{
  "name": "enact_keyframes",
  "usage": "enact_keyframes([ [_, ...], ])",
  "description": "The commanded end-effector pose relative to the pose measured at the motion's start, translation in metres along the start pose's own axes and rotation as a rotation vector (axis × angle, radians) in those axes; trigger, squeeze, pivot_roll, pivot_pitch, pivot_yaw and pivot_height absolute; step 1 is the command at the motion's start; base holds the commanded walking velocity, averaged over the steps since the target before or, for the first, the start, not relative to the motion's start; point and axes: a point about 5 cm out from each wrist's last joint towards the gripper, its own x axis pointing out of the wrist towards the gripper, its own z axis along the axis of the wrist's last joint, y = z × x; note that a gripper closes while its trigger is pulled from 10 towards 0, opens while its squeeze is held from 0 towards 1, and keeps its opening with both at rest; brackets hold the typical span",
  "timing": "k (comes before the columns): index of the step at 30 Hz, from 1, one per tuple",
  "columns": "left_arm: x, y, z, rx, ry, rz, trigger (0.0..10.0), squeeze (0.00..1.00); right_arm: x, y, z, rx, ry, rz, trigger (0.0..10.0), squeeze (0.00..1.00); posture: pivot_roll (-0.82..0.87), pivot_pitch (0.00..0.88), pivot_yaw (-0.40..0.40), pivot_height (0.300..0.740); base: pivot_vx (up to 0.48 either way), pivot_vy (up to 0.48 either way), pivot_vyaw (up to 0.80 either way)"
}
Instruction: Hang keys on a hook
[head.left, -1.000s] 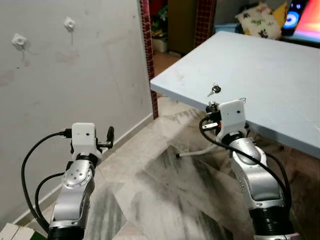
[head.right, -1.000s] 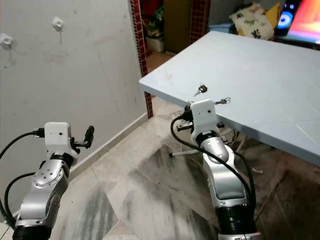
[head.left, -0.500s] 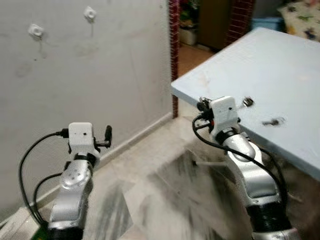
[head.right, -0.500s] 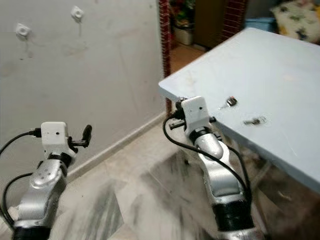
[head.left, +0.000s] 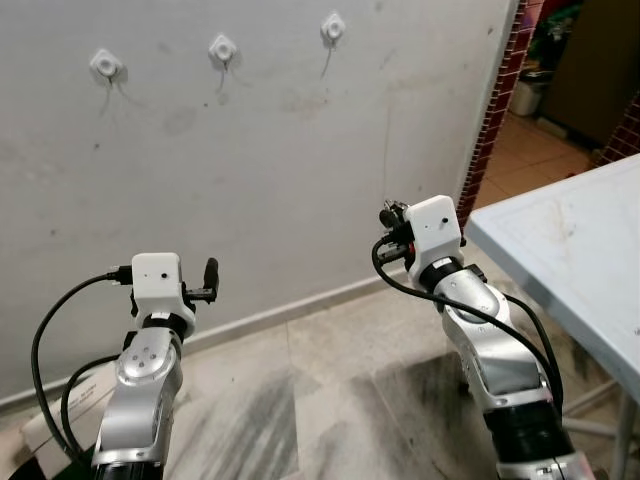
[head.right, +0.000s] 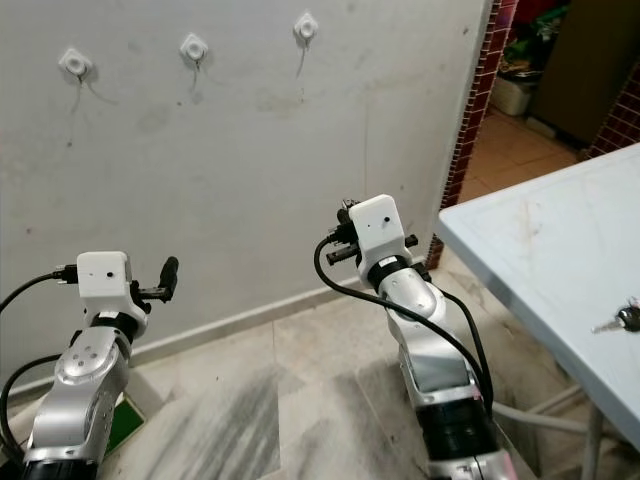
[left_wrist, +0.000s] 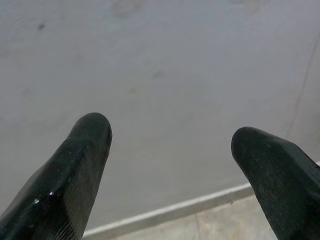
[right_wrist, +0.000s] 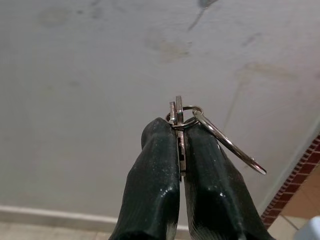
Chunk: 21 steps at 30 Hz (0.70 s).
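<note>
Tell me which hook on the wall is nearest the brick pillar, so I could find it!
Look at the big grey wall facing the robot. High up sit three small white hooks in a row. Yours is the hook at the row's right end, highest of the three and closest to the red brick pillar.

Right hand (right_wrist: 179, 150) raised, fingers pinched together; left hand (left_wrist: 172, 150) spread.
</note>
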Motion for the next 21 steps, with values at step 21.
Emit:
enact_keyframes([
  [21, -0.0007, -0.0074, 0.0010, -0.009, -0.001, -0.034, 10.0, 0.00, -0.0022, -0.0094, -0.0009, 0.004, 0.008, -0.038, 10.0, 0.00, -0.01, 0.002, 0.067, 0.740, 0.000, -0.279, 0.00],
])
